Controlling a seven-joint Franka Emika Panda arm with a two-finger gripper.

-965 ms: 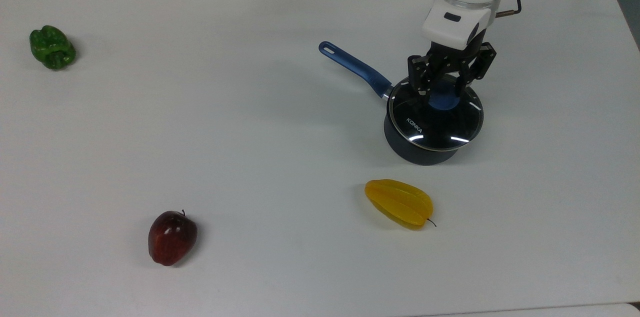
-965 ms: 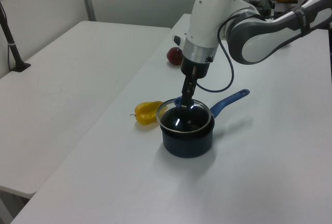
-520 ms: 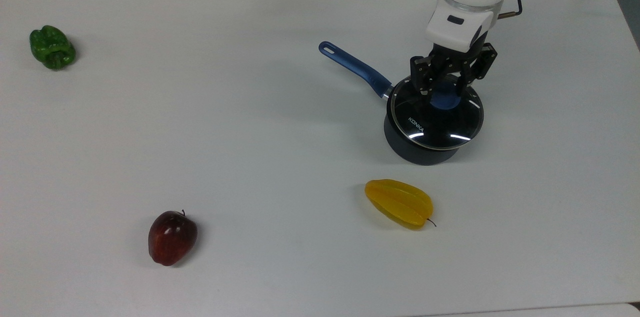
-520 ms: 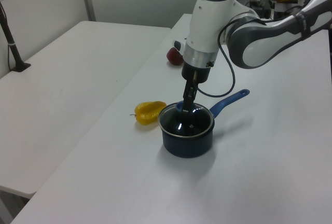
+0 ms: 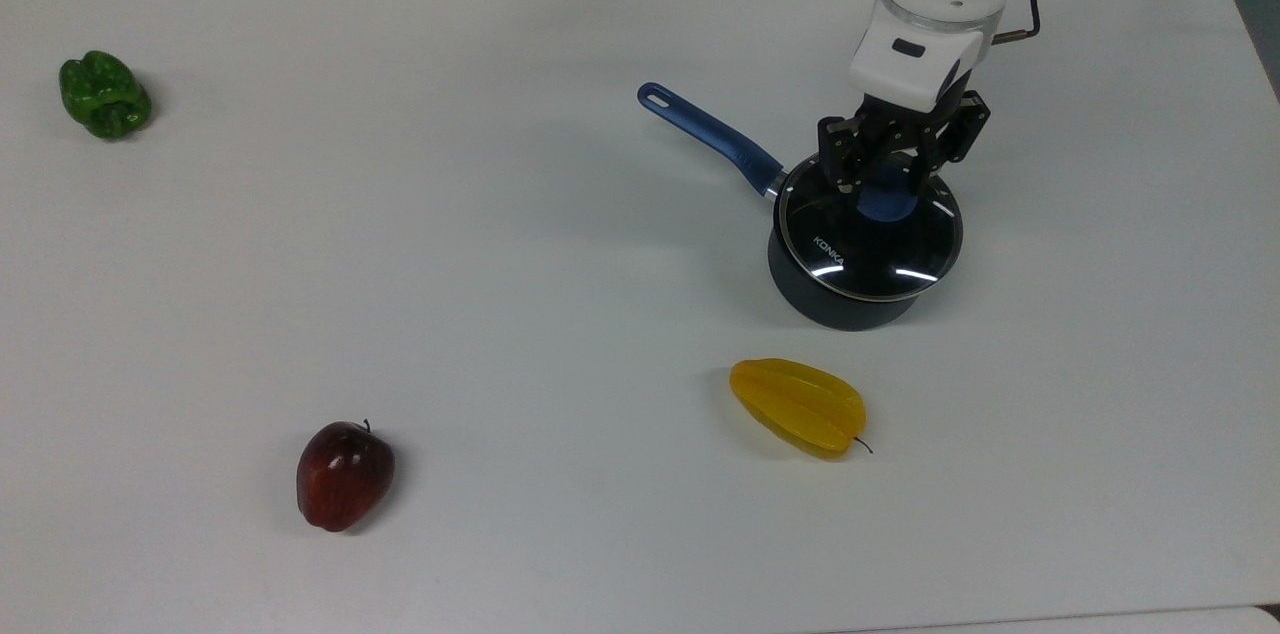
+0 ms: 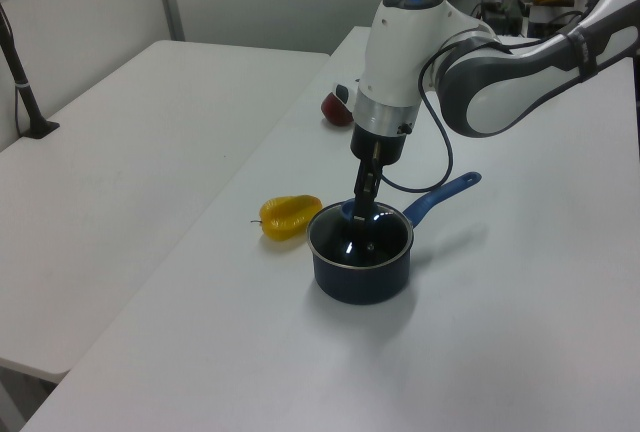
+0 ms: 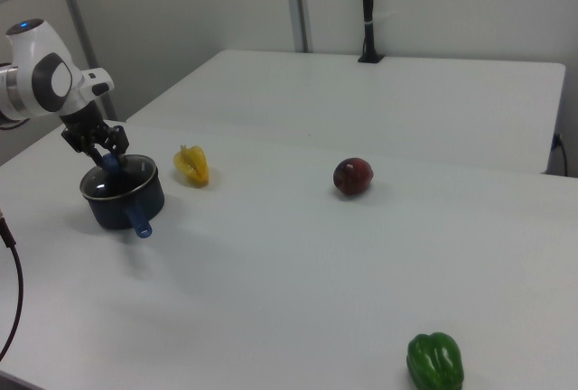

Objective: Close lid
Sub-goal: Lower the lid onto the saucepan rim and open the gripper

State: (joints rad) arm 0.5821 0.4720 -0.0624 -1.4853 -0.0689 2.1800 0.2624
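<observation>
Glass lid (image 5: 868,242) — clear, metal-rimmed — is seated flat on the dark saucepan (image 5: 840,299), whose blue handle (image 5: 708,136) points to the top view's upper left. The tool (image 5: 886,184) is lowered over the lid's blue knob (image 5: 888,199) with its fingers (image 5: 842,166) flanking it; whether they press the knob cannot be told. A yellow starfruit (image 5: 798,406) lies near the pan on the white tabletop (image 5: 500,264); a red apple (image 5: 344,474) and a green pepper (image 5: 104,95) lie well apart.
</observation>
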